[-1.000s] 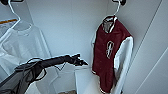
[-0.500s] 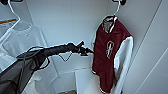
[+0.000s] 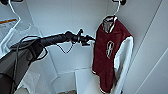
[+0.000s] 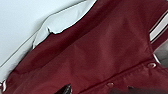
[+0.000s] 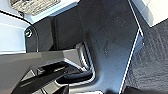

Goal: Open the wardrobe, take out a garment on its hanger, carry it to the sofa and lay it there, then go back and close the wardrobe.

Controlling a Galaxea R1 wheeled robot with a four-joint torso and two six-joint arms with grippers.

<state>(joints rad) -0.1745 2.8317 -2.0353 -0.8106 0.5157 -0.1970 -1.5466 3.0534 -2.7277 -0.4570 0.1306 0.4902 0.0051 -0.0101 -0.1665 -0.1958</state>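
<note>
With the wardrobe [image 3: 75, 15] open, the jacket [image 3: 107, 52] hangs on its hanger [image 3: 115, 12] at the right wall, the left gripper [image 3: 90, 40] just beside its chest, grip state untellable, so it should probably seize the hanger's neck, not loose cloth.

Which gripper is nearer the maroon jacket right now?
Left. The left gripper is stretched into the wardrobe, right at the edge of the jacket, which looms close in its wrist view. The right wrist view looks at robot parts and floor, no jacket.
</note>
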